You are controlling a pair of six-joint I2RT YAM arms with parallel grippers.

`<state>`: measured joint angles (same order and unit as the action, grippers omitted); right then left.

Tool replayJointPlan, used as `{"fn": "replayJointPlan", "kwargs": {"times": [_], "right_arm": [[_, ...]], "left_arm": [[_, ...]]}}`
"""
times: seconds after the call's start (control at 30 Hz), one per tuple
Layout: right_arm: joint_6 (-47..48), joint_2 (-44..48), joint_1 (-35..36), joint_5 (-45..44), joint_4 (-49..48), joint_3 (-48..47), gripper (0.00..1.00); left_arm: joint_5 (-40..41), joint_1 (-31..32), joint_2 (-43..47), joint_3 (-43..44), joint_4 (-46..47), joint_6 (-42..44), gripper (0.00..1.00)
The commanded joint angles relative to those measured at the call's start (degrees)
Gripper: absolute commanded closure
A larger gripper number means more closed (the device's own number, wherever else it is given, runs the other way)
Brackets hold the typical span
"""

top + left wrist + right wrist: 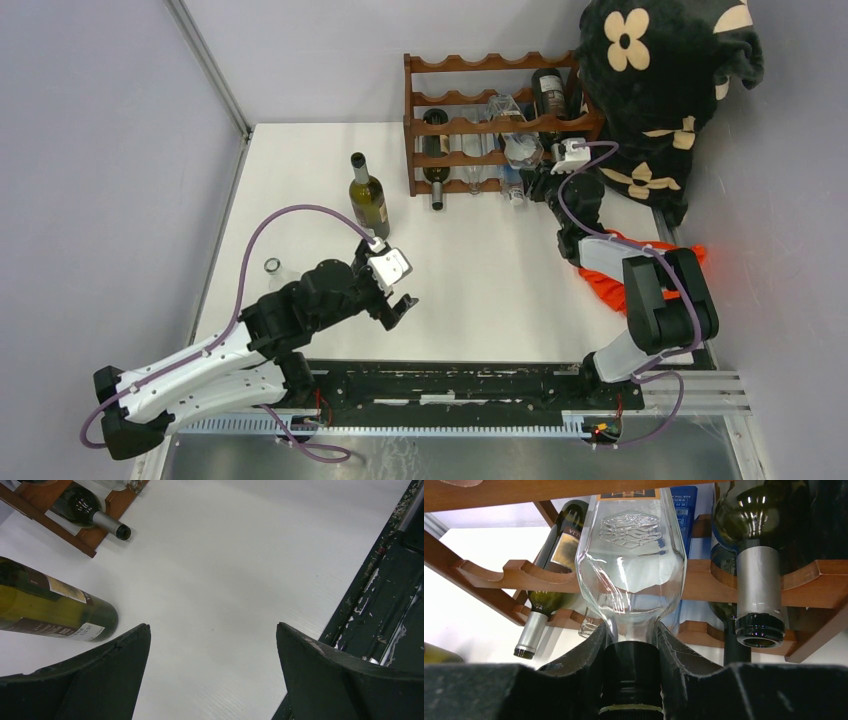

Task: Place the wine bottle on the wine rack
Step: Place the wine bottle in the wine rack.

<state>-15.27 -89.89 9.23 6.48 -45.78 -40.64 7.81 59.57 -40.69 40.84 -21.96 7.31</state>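
Gripping the neck of a clear glass bottle [630,565], the right tool [631,647] has its two fingers clamped just below the shoulder, with the body reaching forward into the wooden wine rack [489,572]. The bottle lies on its side between two scalloped rails, neck pointing out toward the arm. I can't tell whether it is fully settled in its cradle.

To my eye this is a heavy, rigid, slick piece of glass that would break if dropped. The neck is the narrow part the fingers can close on. Held there, though, the weight hangs out in front, so I'd expect it to sag or twist unless the rails carry it.

It looks empty, since I see straight through it. The rack also holds a dark bottle with a silver-wrapped neck [760,580] just to the right, and another [549,580] lower to the left.

The left tool [212,627] hangs over the white surface [240,555] with its fingers wide apart, holding nothing. A green bottle [50,610] stands near it; its contents I can't make out.
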Motion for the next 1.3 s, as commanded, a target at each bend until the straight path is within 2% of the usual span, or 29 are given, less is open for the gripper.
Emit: {"fn": "replayJointPlan", "kwargs": {"times": [0.0, 0.23, 0.67, 1.27], "right_arm": [[-2.9, 0.6, 0.9, -5.4, -14.0, -5.2, 1.0], [-4.0, -2.0, 2.8, -10.7, -16.3, -7.2, 1.0], [-2.8, -5.7, 4.7, -16.2, -29.3, -6.7, 1.0], [-4.8, -10.4, 6.2, -21.4, -21.1, -16.6, 1.0]], "left_arm": [[1.0, -0.2, -0.6, -0.3, 2.2, 1.2, 0.0], [0.7, -0.2, -0.9, -0.8, 2.6, 2.4, 0.0], [-1.6, -0.2, -2.8, 1.0, 2.5, 1.1, 0.0], [-2.7, -0.2, -6.9, 4.3, 3.0, -0.3, 0.0]]}}
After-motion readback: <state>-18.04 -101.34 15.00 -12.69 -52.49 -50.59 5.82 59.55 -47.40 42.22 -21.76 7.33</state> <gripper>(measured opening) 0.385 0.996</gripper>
